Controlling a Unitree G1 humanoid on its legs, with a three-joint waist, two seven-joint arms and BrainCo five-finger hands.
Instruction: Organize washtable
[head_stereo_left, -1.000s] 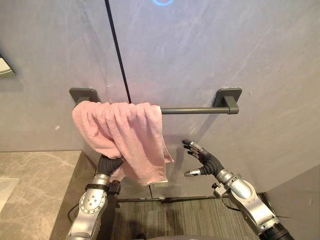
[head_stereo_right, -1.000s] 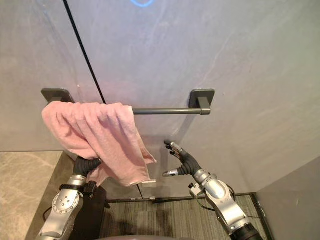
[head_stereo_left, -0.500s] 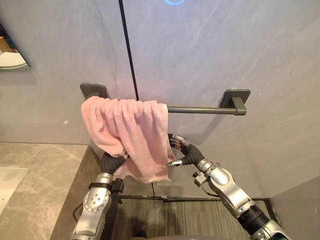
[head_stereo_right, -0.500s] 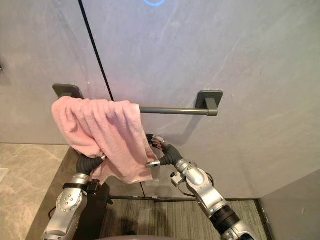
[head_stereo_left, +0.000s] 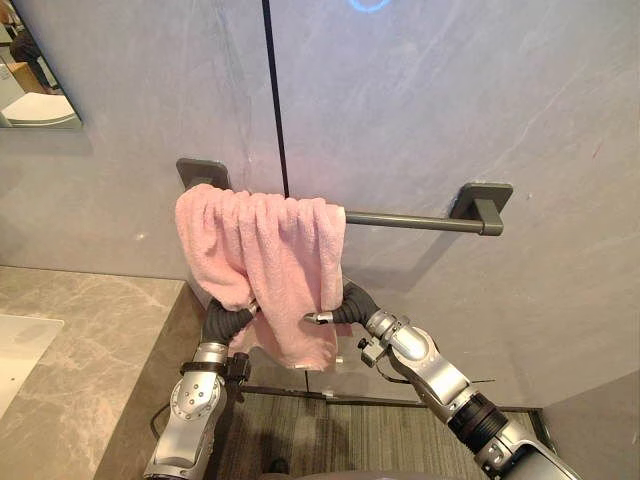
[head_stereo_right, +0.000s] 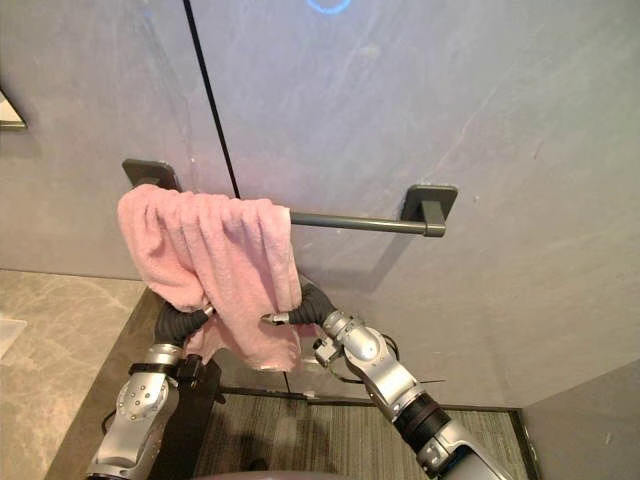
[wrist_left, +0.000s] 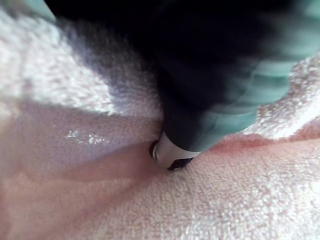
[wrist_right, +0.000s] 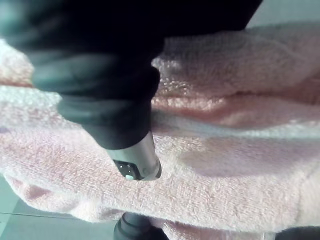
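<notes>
Right hand (head_stereo_left: 348, 304) reached towel (head_stereo_left: 268, 250) edge, rail (head_stereo_left: 410, 219) beyond

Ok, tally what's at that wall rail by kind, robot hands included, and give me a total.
pink towel: 1
towel bar: 1
robot hands: 2 (left robot hand, right robot hand)
Total: 4
</notes>
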